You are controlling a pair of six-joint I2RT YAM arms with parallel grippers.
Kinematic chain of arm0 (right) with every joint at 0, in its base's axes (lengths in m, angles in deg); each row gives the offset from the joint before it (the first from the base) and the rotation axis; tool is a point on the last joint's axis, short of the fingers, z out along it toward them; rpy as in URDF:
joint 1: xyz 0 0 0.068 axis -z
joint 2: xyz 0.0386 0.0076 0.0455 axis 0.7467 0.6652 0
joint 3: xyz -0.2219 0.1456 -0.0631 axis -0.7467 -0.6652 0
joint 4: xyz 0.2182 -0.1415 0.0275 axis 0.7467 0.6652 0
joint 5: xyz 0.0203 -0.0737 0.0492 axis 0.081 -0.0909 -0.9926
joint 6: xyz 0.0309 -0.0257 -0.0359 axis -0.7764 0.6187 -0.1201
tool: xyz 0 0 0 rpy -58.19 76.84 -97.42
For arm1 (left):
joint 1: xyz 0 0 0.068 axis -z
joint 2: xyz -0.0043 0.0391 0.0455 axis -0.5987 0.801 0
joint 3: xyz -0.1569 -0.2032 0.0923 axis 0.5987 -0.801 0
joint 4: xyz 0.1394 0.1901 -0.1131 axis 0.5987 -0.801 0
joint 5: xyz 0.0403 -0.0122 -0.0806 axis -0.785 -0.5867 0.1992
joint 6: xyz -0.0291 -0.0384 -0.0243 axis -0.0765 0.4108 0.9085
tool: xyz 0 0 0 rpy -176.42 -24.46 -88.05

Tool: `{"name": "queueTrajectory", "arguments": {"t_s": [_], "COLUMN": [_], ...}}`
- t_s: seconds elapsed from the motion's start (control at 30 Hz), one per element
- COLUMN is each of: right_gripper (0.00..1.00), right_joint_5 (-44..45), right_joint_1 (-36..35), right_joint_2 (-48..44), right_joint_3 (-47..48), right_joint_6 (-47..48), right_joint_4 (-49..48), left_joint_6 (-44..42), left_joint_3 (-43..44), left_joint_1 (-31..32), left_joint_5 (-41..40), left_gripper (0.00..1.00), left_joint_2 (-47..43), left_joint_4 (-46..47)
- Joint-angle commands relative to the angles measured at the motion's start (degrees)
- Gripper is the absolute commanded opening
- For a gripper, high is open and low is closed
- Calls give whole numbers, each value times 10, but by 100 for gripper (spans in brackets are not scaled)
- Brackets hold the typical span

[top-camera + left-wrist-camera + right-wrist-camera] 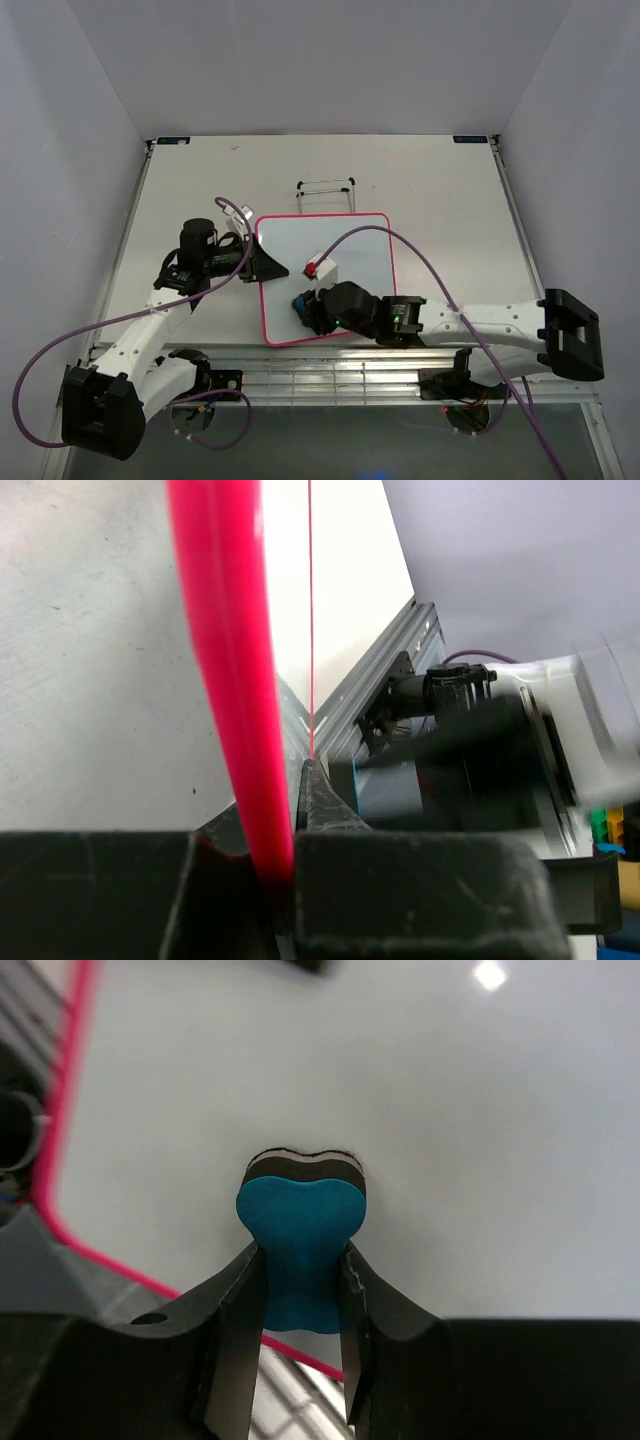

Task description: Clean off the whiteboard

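The whiteboard (350,255) with its pink-red frame is held up at a tilt over the middle of the table, its white face showing no scribbles. My left gripper (268,268) is shut on the board's left edge; in the left wrist view the pink frame (225,680) runs down between the jaws. My right gripper (305,312) is shut on the blue bone-shaped eraser (300,1235) and presses it on the board's near left corner; the eraser also shows in the top view (299,301). The board face (480,1110) fills the right wrist view.
A thin silver metal stand with black joints sits just behind the board. A small white piece with a red tip (320,265) sits on my right wrist, above the board. A metal rail (330,375) runs along the table's near edge.
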State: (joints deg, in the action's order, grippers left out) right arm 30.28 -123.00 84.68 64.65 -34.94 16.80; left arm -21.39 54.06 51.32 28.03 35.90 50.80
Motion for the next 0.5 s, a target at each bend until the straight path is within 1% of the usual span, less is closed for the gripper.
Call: {"name": "queueTrajectory", "arguments": {"t_s": [0.0,0.1,0.2,0.27,0.3,0.33,0.47], "right_gripper": [8,8,8,8,8,8,8], "right_joint_5": [43,64,77,113,137,149,203], "right_joint_1": [-79,-102,-101,-99,-86,-79,-36], "right_joint_2": [48,89,105,105,102,97,36], "right_joint_3": [62,93,91,88,86,73,14], "right_joint_6": [4,0,-3,-6,-21,-31,-99], "right_joint_4": [-84,-69,-67,-34,-15,29,132], "left_joint_6": [-49,-49,-49,-49,-49,-49,-48], "left_joint_3": [-6,-6,-6,-5,-5,-6,-7], "left_joint_1": [9,9,9,9,9,9,10], "left_joint_5": [-12,-12,-12,-11,-11,-10,-11], "left_gripper": [0,0,0,0,0,0,0], "left_joint_2": [-1,-1,2,3,2,2,-2], "left_joint_4": [-11,-11,-11,-12,-11,-12,-13]}}
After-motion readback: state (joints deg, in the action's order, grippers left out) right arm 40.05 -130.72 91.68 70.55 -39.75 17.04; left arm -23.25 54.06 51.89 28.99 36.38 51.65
